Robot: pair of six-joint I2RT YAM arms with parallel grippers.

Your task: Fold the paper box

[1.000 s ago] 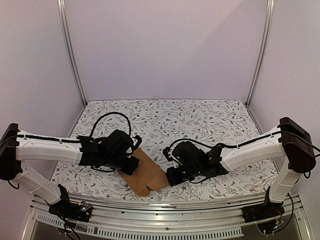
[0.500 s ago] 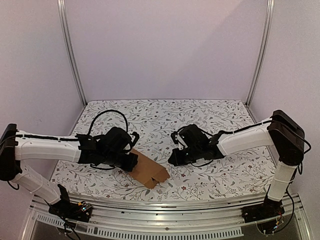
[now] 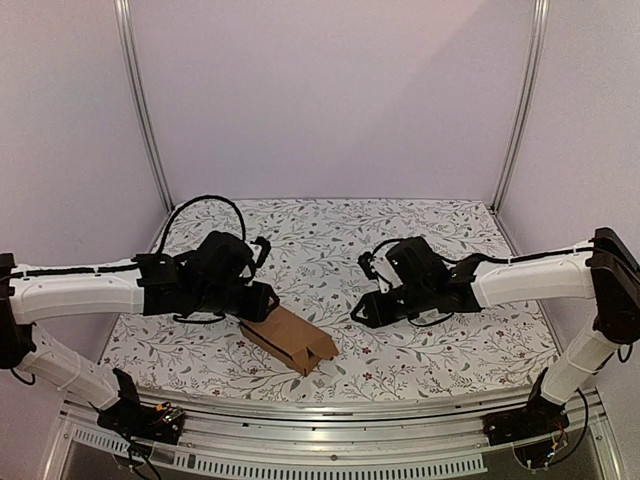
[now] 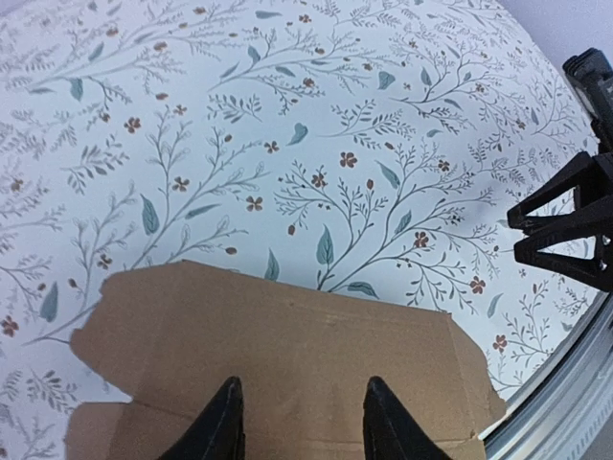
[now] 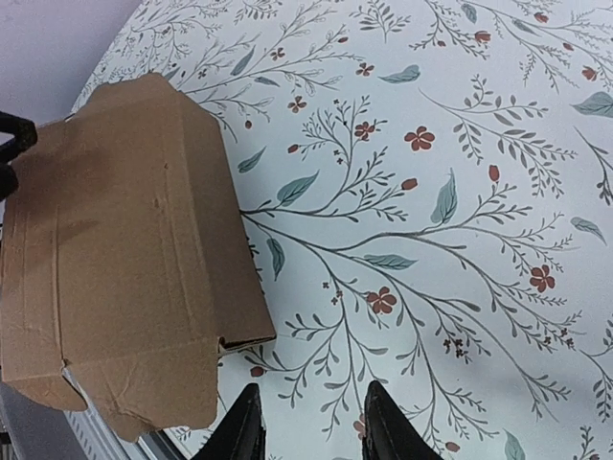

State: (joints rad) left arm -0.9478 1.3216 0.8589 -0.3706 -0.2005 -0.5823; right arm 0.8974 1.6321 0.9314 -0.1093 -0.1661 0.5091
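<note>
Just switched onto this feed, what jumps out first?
The brown paper box, partly folded and lying flat, sits near the front edge of the flowered tablecloth, left of centre. The left gripper hangs right over it, jaws apart and empty. The right gripper, also open and empty, is to the box's right over bare cloth.

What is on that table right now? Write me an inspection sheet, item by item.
Surface: floral cloth, flat, covering the table.
Job's things: paper box, creased brown cardboard lying near the front edge, held by neither tool.
Clutter: nothing seen.
Grippers: left tool open, over the box; right tool open, over bare cloth beside the box.
Cables: black loops at both wrists, off the box.
Surroundings: plain walls, metal posts, front rail.
</note>
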